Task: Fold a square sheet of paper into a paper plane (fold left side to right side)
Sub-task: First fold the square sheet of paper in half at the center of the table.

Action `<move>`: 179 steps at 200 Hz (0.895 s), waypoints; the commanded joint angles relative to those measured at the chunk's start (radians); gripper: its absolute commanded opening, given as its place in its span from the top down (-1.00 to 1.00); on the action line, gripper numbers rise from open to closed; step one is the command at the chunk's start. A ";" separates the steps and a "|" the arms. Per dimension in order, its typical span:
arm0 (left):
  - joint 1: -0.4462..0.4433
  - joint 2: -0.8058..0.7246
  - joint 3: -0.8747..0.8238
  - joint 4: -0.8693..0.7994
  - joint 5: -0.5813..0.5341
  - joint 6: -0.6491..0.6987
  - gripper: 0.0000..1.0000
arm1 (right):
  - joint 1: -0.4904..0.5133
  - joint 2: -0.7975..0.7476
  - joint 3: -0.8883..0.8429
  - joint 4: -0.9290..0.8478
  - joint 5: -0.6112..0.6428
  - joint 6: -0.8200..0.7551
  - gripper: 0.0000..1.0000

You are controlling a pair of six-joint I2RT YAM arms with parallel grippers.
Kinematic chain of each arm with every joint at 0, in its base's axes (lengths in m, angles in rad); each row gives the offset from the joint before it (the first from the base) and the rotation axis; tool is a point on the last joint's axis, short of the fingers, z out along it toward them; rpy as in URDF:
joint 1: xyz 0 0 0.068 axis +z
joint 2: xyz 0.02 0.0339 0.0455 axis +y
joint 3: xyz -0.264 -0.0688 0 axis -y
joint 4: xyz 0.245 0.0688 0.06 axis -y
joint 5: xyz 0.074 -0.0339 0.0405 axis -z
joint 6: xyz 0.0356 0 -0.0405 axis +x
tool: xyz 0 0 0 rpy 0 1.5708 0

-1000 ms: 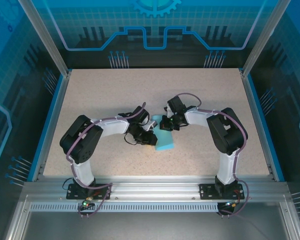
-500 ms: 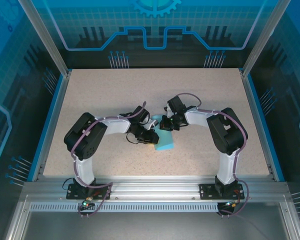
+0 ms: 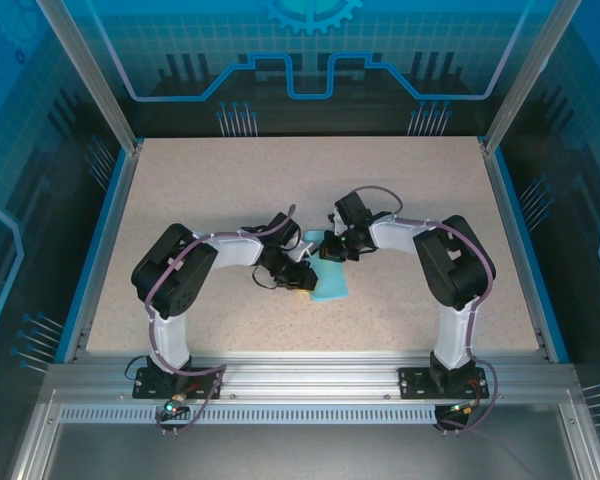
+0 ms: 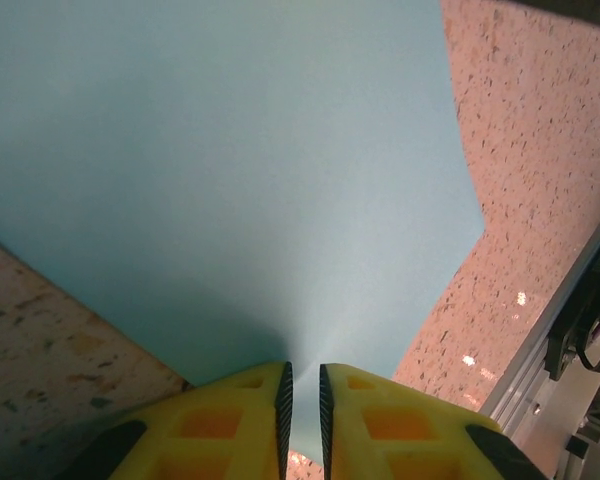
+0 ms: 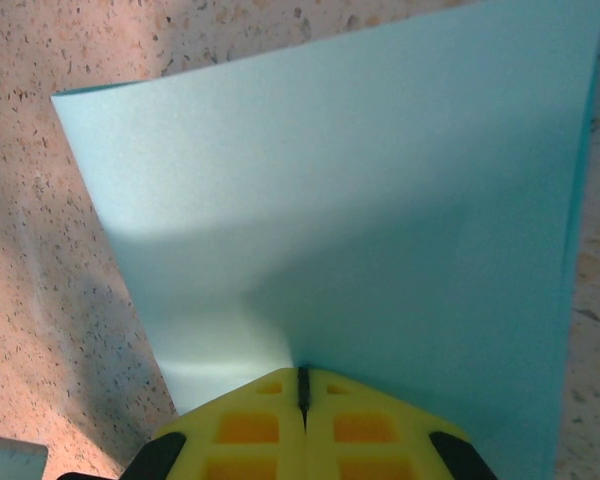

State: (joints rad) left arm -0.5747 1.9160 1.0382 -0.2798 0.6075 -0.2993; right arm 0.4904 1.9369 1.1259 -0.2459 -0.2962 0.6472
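The blue paper (image 3: 330, 285) lies in the middle of the speckled table (image 3: 180, 200), between my two arms. Its long side runs from near to far. My left gripper (image 3: 302, 277) is at the paper's left edge, fingers almost together, with the edge in the thin slit. My right gripper (image 3: 326, 250) is pressed tight together, its tip on the paper, short of the far end. The left side must go right, so I think my left arm should carry it.
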 commanded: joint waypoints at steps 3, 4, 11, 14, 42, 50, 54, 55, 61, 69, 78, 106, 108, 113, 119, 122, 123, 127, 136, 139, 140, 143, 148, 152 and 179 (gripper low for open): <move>-0.026 -0.014 -0.018 -0.103 0.012 0.041 0.63 | -0.007 0.039 -0.031 -0.091 0.083 0.005 0.91; -0.027 -0.014 -0.018 -0.104 0.012 0.042 0.63 | -0.007 0.039 -0.031 -0.091 0.083 0.005 0.91; -0.031 -0.016 -0.018 -0.109 0.014 0.045 0.63 | -0.007 0.040 -0.032 -0.093 0.084 0.005 0.92; -0.032 -0.019 -0.019 -0.110 0.013 0.045 0.63 | -0.007 0.039 -0.031 -0.093 0.084 0.005 0.91; -0.049 -0.033 -0.023 -0.123 0.014 0.049 0.64 | -0.007 0.039 -0.034 -0.093 0.085 0.003 0.92; -0.053 -0.038 -0.024 -0.127 0.014 0.050 0.64 | -0.007 0.039 -0.034 -0.093 0.085 0.003 0.92; -0.055 -0.041 -0.026 -0.129 0.013 0.049 0.64 | -0.007 0.039 -0.034 -0.094 0.085 0.003 0.92; -0.055 -0.041 -0.026 -0.129 0.013 0.048 0.64 | -0.007 0.040 -0.034 -0.094 0.085 0.003 0.91; -0.058 -0.044 -0.029 -0.132 0.012 0.048 0.64 | -0.007 0.039 -0.032 -0.093 0.083 0.003 0.91; -0.061 -0.049 -0.034 -0.133 0.012 0.045 0.63 | -0.007 0.039 -0.031 -0.095 0.083 0.003 0.92; -0.064 -0.054 -0.039 -0.132 0.013 0.043 0.64 | -0.007 0.041 -0.030 -0.095 0.084 0.003 0.91; -0.074 -0.060 -0.050 -0.134 0.010 0.038 0.64 | -0.008 0.042 -0.028 -0.095 0.083 0.003 0.92; -0.075 -0.060 -0.050 -0.134 0.010 0.037 0.64 | -0.007 0.043 -0.029 -0.095 0.083 0.003 0.92; -0.074 -0.061 -0.053 -0.133 0.009 0.037 0.64 | -0.007 0.042 -0.029 -0.095 0.083 0.003 0.92; -0.076 -0.063 -0.056 -0.130 0.009 0.035 0.64 | -0.007 0.042 -0.028 -0.095 0.083 0.003 0.91; -0.075 -0.062 -0.056 -0.130 0.008 0.035 0.64 | -0.008 0.041 -0.030 -0.095 0.083 0.003 0.92; -0.075 -0.063 -0.056 -0.130 0.008 0.035 0.64 | -0.007 0.041 -0.030 -0.095 0.083 0.004 0.92; -0.075 -0.064 -0.057 -0.130 0.008 0.036 0.64 | -0.007 0.041 -0.030 -0.095 0.083 0.003 0.91; -0.075 -0.066 -0.057 -0.128 0.005 0.036 0.64 | -0.007 0.040 -0.031 -0.093 0.084 0.004 0.91; -0.075 -0.067 -0.057 -0.128 0.005 0.037 0.64 | -0.007 0.040 -0.032 -0.093 0.083 0.004 0.91; -0.075 -0.067 -0.057 -0.129 0.004 0.037 0.64 | -0.007 0.041 -0.032 -0.093 0.083 0.004 0.91; -0.075 -0.069 -0.056 -0.129 0.002 0.038 0.64 | -0.007 0.041 -0.032 -0.093 0.082 0.005 0.91; -0.076 -0.072 -0.056 -0.128 0.000 0.038 0.64 | -0.007 0.041 -0.032 -0.093 0.081 0.005 0.91; -0.076 -0.076 -0.056 -0.127 -0.004 0.039 0.64 | -0.007 0.042 -0.032 -0.091 0.082 0.005 0.92; -0.066 -0.119 -0.046 -0.124 -0.011 0.035 0.63 | -0.008 0.040 -0.032 -0.091 0.080 0.003 0.91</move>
State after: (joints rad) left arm -0.6407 1.8610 0.9974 -0.3714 0.6025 -0.2779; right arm 0.4904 1.9369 1.1259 -0.2466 -0.2966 0.6468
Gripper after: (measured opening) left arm 0.182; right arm 0.058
